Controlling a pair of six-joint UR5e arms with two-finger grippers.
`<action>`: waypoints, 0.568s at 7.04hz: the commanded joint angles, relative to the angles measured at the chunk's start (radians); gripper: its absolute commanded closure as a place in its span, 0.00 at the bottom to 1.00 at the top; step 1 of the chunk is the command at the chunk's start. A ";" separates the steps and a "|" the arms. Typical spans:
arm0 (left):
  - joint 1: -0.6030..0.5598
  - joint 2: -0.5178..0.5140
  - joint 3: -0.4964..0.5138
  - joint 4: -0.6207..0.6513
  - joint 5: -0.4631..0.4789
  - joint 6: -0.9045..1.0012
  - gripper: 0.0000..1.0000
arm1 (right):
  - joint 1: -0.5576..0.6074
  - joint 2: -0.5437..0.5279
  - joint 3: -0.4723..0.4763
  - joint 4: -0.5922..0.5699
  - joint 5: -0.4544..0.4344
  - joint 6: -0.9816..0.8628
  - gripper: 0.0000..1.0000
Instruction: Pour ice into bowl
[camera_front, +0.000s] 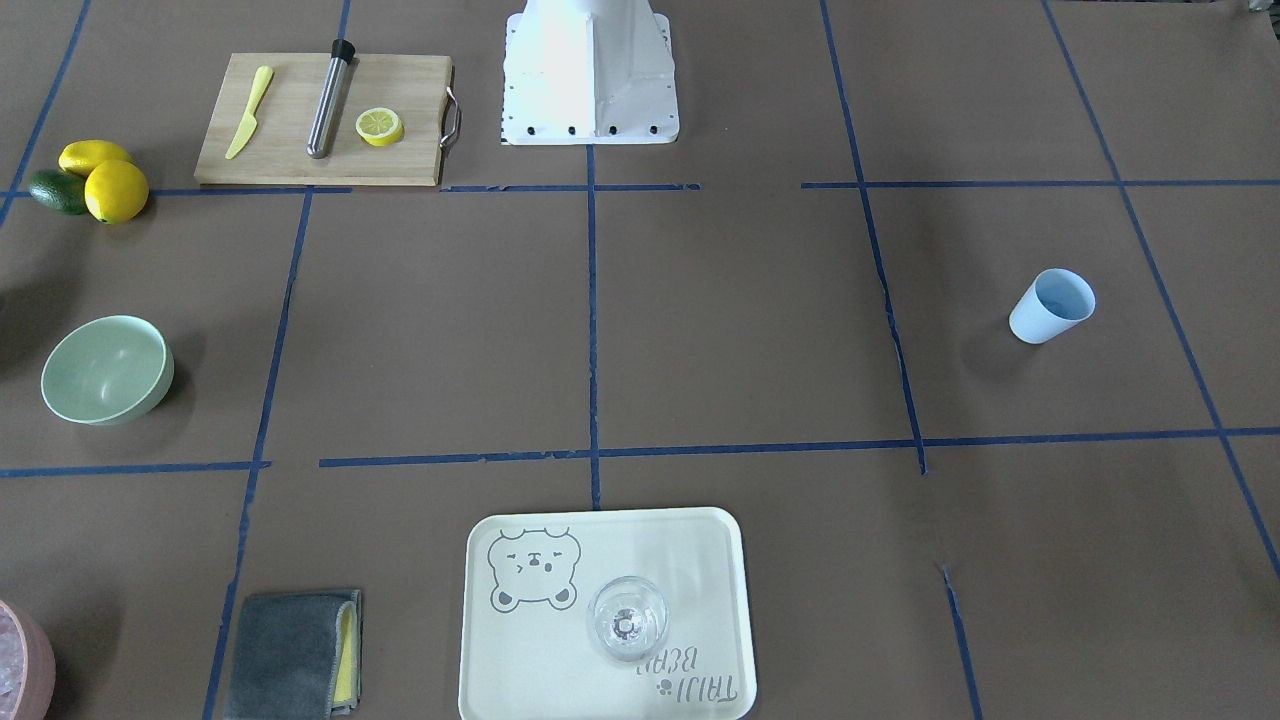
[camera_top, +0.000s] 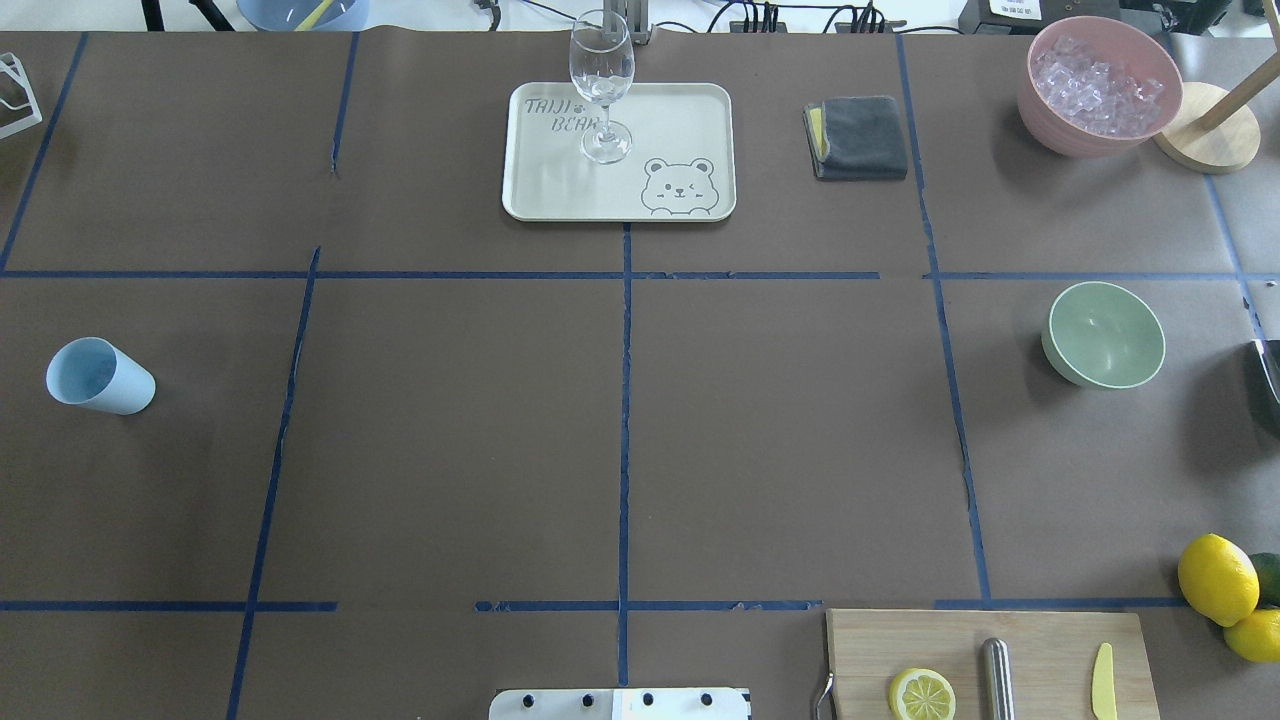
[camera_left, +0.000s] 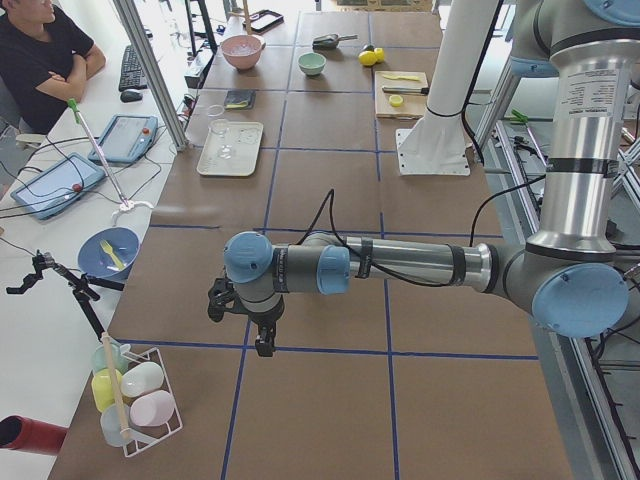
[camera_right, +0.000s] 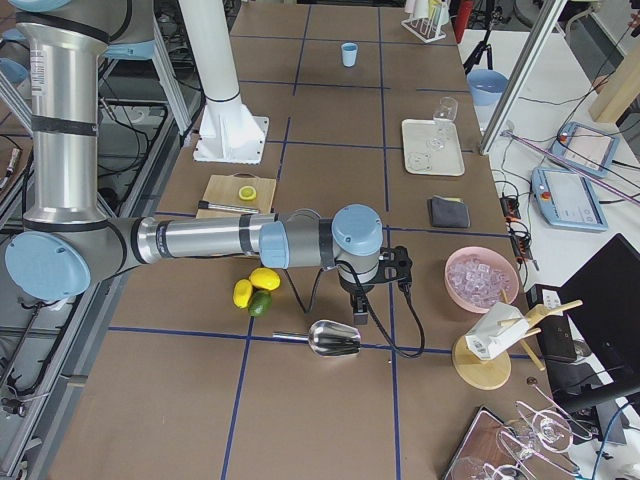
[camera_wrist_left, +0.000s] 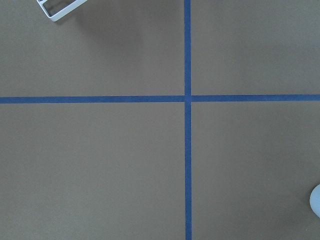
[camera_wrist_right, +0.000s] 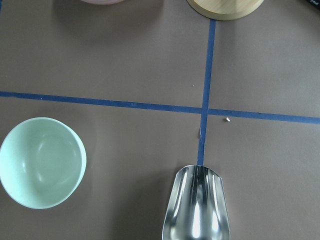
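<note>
The pale mint-green bowl (camera_top: 1103, 335) stands empty on the table's right side; it also shows in the front view (camera_front: 107, 370) and the right wrist view (camera_wrist_right: 42, 162). The light blue cup (camera_top: 100, 375) stands on the left side, far from the bowl. I see no ice cubes in it; the ice is in the pink container. The left gripper (camera_left: 245, 325) hangs above the table near the cup, whose edge (camera_wrist_left: 316, 200) shows in the left wrist view. The right gripper (camera_right: 362, 310) hangs above the bowl area. I cannot tell whether either is open or shut.
A metal scoop (camera_wrist_right: 197, 210) lies right of the bowl. A pink container (camera_top: 1100, 85) of ice stands at the far right. A wine glass (camera_top: 603, 90) stands on a tray (camera_top: 530, 190). There are also a grey cloth (camera_top: 860, 137), a cutting board (camera_top: 1040, 650) and lemons (camera_top: 1217, 578).
</note>
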 joint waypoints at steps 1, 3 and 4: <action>0.000 -0.001 -0.001 -0.003 0.000 0.000 0.00 | 0.000 0.001 0.003 0.002 -0.003 0.000 0.00; 0.000 -0.011 -0.012 -0.067 -0.002 -0.008 0.00 | -0.006 0.001 0.009 0.005 -0.002 -0.001 0.00; 0.001 -0.017 -0.029 -0.156 -0.002 -0.017 0.00 | -0.020 0.047 0.009 0.006 0.006 0.003 0.00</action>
